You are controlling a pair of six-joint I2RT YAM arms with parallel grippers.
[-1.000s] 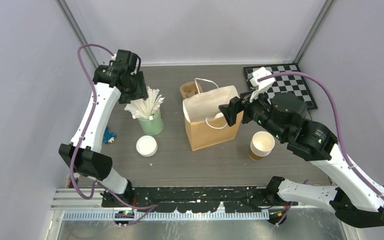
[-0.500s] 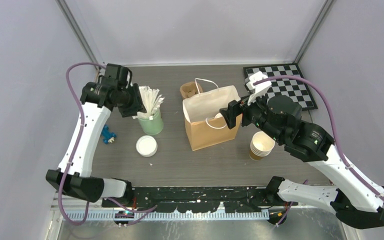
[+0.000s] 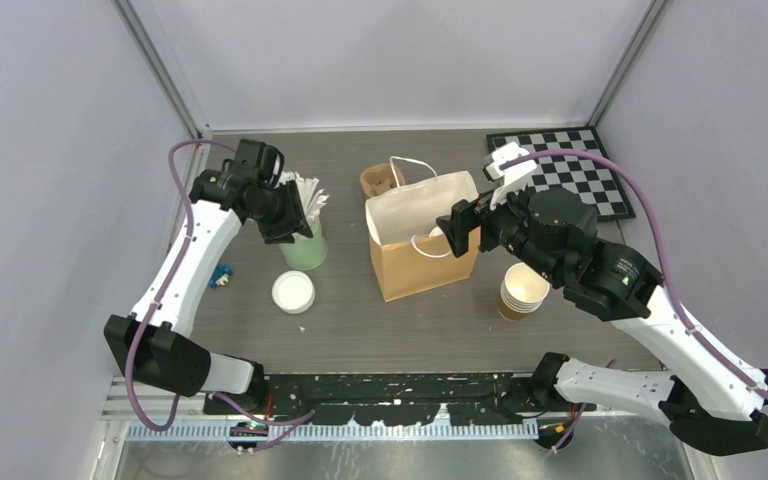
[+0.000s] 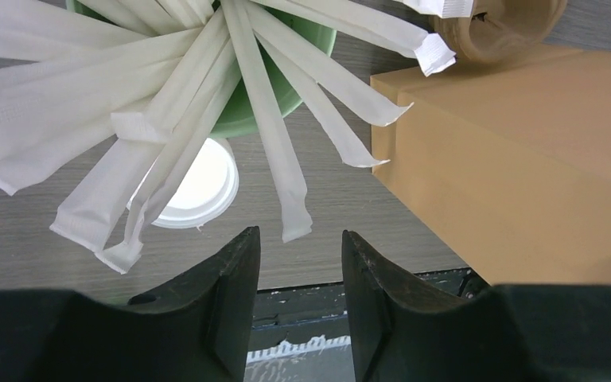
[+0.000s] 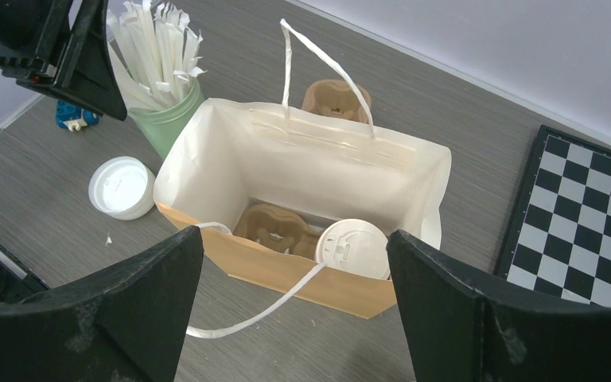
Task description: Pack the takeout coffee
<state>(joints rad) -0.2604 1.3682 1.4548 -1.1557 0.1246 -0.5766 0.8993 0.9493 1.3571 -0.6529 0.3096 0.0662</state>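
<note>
The takeout coffee shows only as a white lid (image 5: pixel 354 248) inside the open brown paper bag (image 5: pixel 302 183), at its right end, beside a brown pulp cup carrier (image 5: pixel 274 227). The bag stands upright at mid table (image 3: pixel 423 245). My right gripper (image 5: pixel 294 239) is wide open and empty, above the bag's near right side (image 3: pixel 460 225). My left gripper (image 3: pixel 295 225) is open and empty, just over the wrapped straws (image 4: pixel 207 79) in the green cup (image 3: pixel 303 248); its fingers (image 4: pixel 239 278) frame the end of one straw in the left wrist view.
A loose white lid (image 3: pixel 293 292) lies near the green cup. A stack of lidless brown cups (image 3: pixel 523 290) stands right of the bag. A second pulp carrier (image 3: pixel 382 180) sits behind the bag. A checkerboard (image 3: pixel 570 180) lies at the back right, a small blue toy (image 3: pixel 220 275) at the left.
My left gripper has swung down and to the right, from behind the straws to right over the green cup. The right gripper has barely moved.
</note>
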